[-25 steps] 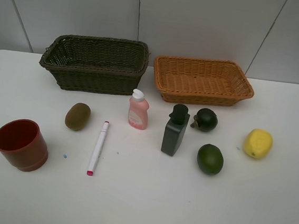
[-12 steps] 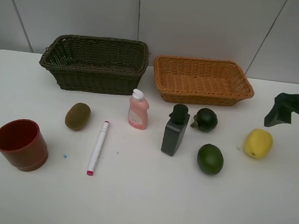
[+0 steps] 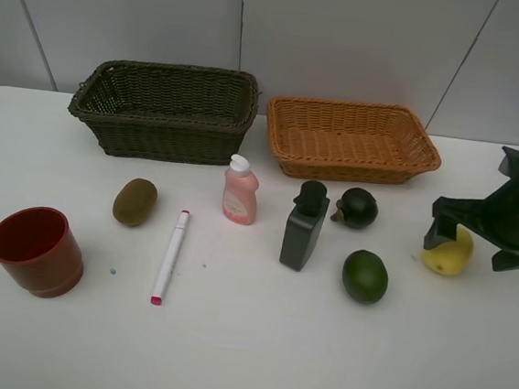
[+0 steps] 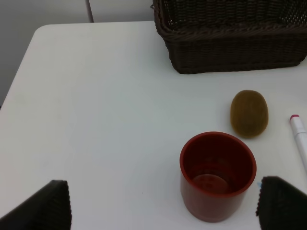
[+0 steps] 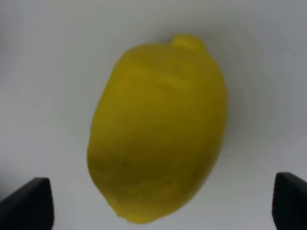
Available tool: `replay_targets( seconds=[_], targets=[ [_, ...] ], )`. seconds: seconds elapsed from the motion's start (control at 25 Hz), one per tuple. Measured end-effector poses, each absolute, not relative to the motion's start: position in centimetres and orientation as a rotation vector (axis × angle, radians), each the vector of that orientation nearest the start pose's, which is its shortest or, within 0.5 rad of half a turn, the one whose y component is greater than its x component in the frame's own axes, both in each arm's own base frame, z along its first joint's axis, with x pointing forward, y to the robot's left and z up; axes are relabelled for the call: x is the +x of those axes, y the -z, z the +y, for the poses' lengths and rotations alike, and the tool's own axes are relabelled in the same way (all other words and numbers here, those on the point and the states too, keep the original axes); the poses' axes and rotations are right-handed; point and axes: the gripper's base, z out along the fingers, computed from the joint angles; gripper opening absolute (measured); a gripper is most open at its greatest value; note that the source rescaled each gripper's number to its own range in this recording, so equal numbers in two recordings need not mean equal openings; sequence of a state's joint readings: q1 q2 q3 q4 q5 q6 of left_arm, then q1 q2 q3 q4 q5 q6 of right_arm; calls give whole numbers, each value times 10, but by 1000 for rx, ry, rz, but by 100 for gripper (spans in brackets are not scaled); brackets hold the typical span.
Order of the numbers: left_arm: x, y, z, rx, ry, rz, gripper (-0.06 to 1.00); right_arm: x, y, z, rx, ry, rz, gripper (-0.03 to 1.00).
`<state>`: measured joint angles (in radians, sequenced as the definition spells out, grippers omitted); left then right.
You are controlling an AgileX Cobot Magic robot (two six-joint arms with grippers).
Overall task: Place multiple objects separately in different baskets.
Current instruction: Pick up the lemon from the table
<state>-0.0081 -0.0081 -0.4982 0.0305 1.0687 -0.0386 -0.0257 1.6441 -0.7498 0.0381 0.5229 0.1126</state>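
Note:
My right gripper [image 3: 472,244] hangs open over the yellow lemon [image 3: 445,257] at the table's right side; in the right wrist view the lemon [image 5: 156,129] lies between the spread fingertips [image 5: 26,203], untouched. My left gripper [image 4: 163,207] is open in front of the red cup [image 4: 218,175], with the kiwi [image 4: 249,113] and the marker's pink tip [image 4: 298,134] beyond it. This gripper is out of the high view. On the table stand the pink bottle [image 3: 240,193] and the dark bottle [image 3: 304,228], with two green fruits [image 3: 357,208] [image 3: 365,275] beside them.
The dark olive basket [image 3: 159,134] and the light tan basket [image 3: 354,171] stand side by side at the back, both with nothing in them. The cup [image 3: 35,249], kiwi [image 3: 135,201] and marker [image 3: 170,256] lie front left. A grey wall closes the back.
The right arm has come in from the right edge and dropped over the lemon, jaws still wide. Nothing on the table has moved.

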Motion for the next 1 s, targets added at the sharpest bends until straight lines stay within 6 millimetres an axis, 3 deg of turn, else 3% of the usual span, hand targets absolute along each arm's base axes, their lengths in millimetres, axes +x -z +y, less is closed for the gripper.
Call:
replay_targets(
  seconds=[0.68, 0.8, 1.0],
  targets=[
    [-6, -276, 2, -33, -7, 2045, 100, 286, -114, -6, 241, -42, 2866, 97],
    [-6, -276, 2, -33, -7, 2045, 100, 286, -114, -6, 241, -42, 2863, 84],
    [-6, -276, 2, -33, -7, 2045, 100, 287, -114, -6, 237, -42, 2861, 45]
  ],
)
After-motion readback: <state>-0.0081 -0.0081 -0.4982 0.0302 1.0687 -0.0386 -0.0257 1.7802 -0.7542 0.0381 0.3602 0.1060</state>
